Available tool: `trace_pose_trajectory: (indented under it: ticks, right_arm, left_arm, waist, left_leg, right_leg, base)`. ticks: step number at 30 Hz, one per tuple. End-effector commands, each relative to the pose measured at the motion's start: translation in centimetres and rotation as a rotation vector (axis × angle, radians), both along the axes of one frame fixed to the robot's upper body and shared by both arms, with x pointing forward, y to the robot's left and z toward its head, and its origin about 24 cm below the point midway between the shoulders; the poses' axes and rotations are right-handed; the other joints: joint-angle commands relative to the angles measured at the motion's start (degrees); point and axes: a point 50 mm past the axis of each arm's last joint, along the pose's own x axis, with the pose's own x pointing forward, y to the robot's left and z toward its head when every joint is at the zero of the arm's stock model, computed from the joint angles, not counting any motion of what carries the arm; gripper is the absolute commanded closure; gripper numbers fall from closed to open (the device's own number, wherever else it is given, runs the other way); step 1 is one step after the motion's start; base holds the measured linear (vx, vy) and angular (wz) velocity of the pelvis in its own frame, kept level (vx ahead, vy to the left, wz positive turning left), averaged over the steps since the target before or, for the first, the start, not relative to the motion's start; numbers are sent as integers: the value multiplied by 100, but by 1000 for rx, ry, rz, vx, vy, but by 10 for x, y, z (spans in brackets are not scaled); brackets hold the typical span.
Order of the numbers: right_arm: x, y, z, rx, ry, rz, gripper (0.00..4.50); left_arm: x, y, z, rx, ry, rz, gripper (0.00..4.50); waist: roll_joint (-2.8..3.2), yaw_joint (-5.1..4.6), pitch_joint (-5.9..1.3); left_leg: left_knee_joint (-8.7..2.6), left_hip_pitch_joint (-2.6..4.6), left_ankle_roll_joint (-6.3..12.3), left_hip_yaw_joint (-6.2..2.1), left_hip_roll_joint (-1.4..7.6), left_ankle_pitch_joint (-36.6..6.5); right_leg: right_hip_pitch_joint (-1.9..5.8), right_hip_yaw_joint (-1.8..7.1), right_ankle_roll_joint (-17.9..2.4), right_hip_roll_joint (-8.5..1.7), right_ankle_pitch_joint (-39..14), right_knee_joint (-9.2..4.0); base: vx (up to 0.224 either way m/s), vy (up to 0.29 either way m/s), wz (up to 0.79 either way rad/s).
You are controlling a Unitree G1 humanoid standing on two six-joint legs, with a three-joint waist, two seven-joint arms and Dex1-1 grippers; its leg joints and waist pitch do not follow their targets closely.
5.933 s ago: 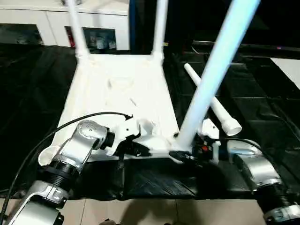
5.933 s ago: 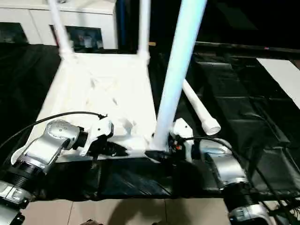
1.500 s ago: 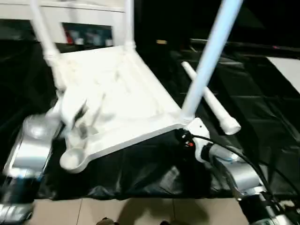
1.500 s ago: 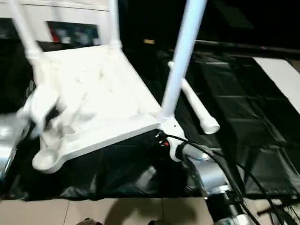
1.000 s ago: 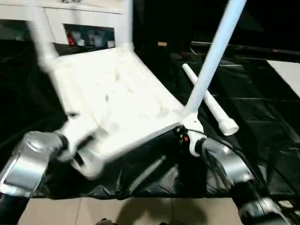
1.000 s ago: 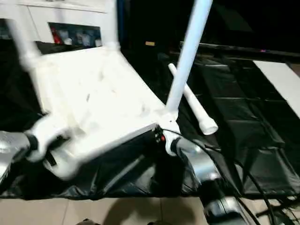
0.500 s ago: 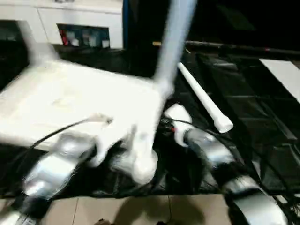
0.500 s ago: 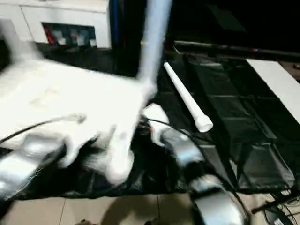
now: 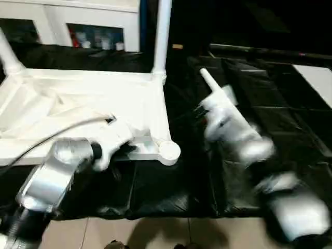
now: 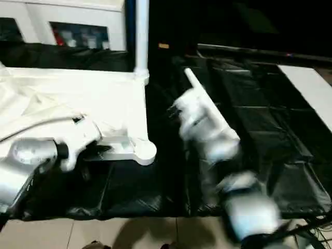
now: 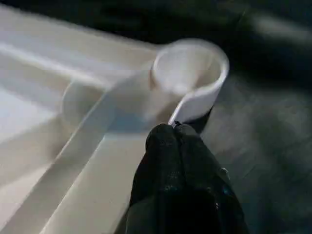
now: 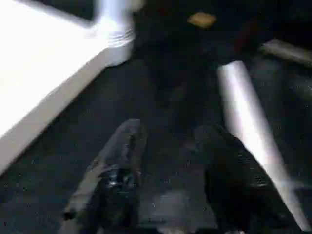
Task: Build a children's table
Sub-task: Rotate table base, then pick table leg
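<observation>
Table top [image 9: 78, 104] turned, left fingers [image 11: 173, 146] pinching its rim, right fingers [image 12: 122, 156] spread, empty.

The white table top [image 9: 88, 109] and white loose leg [image 12: 253, 131] lie on black sheeting [image 9: 270, 104]; fingers [image 12: 117, 165] are black.

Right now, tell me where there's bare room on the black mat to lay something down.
Free: the near strip of mat in front of the tabletop, below the empty corner socket; and the far right of the mat, beyond the loose leg. Crowded: the lane between tabletop and loose leg, where the right gripper is open, and the socket corner, where the left gripper is pinched on the rim.
</observation>
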Motion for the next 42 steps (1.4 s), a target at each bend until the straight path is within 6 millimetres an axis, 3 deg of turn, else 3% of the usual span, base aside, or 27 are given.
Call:
trace_pose_trajectory:
  ticks: [1,2,5,7,8,9,10,12,14,16,17,21,22,23,27,34,35,36,41,42]
  right_arm:
    - [1,-23,-2,-49,46,-95,213]
    - [2,-27,-1,-63,56,-101,200]
    - [2,-35,-1,-97,90,-107,191]
    - [1,-43,-3,-130,134,-115,160]
    - [0,-45,-4,-128,146,-120,151]
    - [0,-47,-5,-131,159,-125,152]
    - [0,-47,-5,-131,160,-125,152]
    - [-1,-50,-6,-136,172,-133,135]
    - [-1,-53,-7,-134,185,-153,109]
    - [-1,-55,-7,-134,191,-161,105]
    - [-4,-59,-12,-138,225,-187,90]
    - [-7,-62,-17,-134,267,-204,76]
    - [-9,-64,-21,-107,298,-210,76]
    - [-9,-65,-21,-100,303,-213,76]
    - [-14,-73,-27,-81,349,-238,76]
    - [-19,-86,-24,-55,437,-272,76]
    - [-19,-88,-23,-53,446,-276,93]
    - [-21,-91,-22,-53,469,-276,103]
    - [-24,-96,-21,-89,521,-252,137]
    - [-26,-100,-20,-116,540,-249,144]
  left_arm:
    - [-1,-5,13,-57,-49,-19,410]
    - [-2,-6,14,-65,-49,-21,410]
    - [-5,-8,19,-83,-51,-30,406]
    - [-10,-8,25,-88,-57,-47,377]
    - [-13,-7,28,-86,-54,-52,373]
    - [-17,-5,31,-80,-47,-64,369]
    - [-17,-5,31,-79,-46,-65,369]
    - [-22,-1,37,-75,-38,-81,358]
    - [-24,4,44,-56,-28,-91,333]
    - [-24,6,45,-48,-26,-91,327]
    - [-24,10,48,-24,-31,-91,322]
    - [-25,11,52,-8,-41,-98,289]
    - [-26,11,53,-8,-32,-99,285]
    - [-26,11,53,-5,-30,-100,275]
    - [-27,12,57,8,-20,-115,275]
    - [-30,15,63,12,9,-141,275]
    - [-30,15,63,12,13,-144,268]
    - [-30,16,63,16,20,-151,264]
    - [-30,15,65,0,33,-160,264]
    - [-29,14,64,-3,31,-160,264]
  waist:
    - [121,-2,-384]
    - [88,3,-380]
    - [93,9,-382]
    - [120,9,-393]
    - [161,22,-391]
    - [190,16,-358]
    - [164,9,-359]
    - [196,16,-323]
    - [259,37,-262]
    - [254,53,-225]
    - [330,82,-175]
    - [361,113,-137]
    - [423,134,-114]
    - [404,133,-118]
    - [450,171,-99]
    - [421,214,-115]
    - [432,229,-106]
    - [399,240,-124]
    - [379,256,-160]
    - [332,264,-201]
  left_leg:
    - [-355,59,-189,-33,176,-1266]
    - [-350,49,-191,-39,169,-1337]
    - [-343,28,-146,-50,178,-1277]
    - [-342,-5,-155,-68,180,-1193]
    - [-335,4,-145,-71,175,-1156]
    - [-342,-13,-128,-71,173,-1166]
    - [-343,-7,-112,-64,171,-1199]
    - [-331,-23,-61,-63,152,-1204]
    - [-325,-57,-22,-73,145,-1108]
    - [-326,-45,26,-60,137,-1201]
    - [-338,-35,15,-69,142,-1293]
    - [-342,-34,47,-77,148,-1259]
    - [-341,-50,64,-85,149,-1174]
    - [-335,-59,93,-73,147,-1087]
    - [-327,-57,145,-65,141,-1042]
    - [-329,-44,124,-62,158,-1081]
    - [-328,-46,113,-58,159,-1113]
    - [-323,-42,101,-52,159,-1106]
    - [-311,-71,83,-57,161,-974]
    - [-295,-77,103,-49,160,-827]
  right_leg:
    - [293,311,-1139,-421,-1253,-376]
    - [294,303,-1068,-415,-1456,-395]
    - [287,298,-972,-407,-1473,-387]
    - [315,290,-1047,-414,-1311,-359]
    - [309,293,-1095,-414,-1179,-337]
    - [297,291,-1140,-401,-1054,-338]
    - [296,287,-1158,-394,-1067,-346]
    - [290,292,-1226,-396,-1076,-342]
    - [264,299,-1276,-386,-917,-312]
    - [250,297,-1308,-380,-1085,-335]
    - [227,297,-1292,-391,-1254,-364]
    - [238,302,-1325,-407,-1358,-360]
    - [235,305,-1359,-414,-1263,-344]
    - [248,306,-1394,-406,-1149,-335]
    - [249,292,-1469,-401,-1141,-334]
    - [253,282,-1440,-410,-1376,-336]
    - [239,284,-1428,-409,-1444,-348]
    - [248,285,-1400,-410,-1488,-351]
    - [263,283,-1397,-423,-1443,-332]
    - [291,286,-1399,-431,-1335,-312]
  base:
    - [0,0,0]
    - [0,0,0]
    - [0,0,0]
    - [0,0,0]
    - [0,0,0]
    - [0,0,0]
    - [0,0,0]
    - [0,0,0]
    - [0,0,0]
    - [0,0,0]
    - [0,0,0]
    - [0,0,0]
    - [0,0,0]
    - [0,0,0]
    - [0,0,0]
    - [0,0,0]
    - [0,0,0]
    - [0,0,0]
    - [0,0,0]
    - [0,0,0]
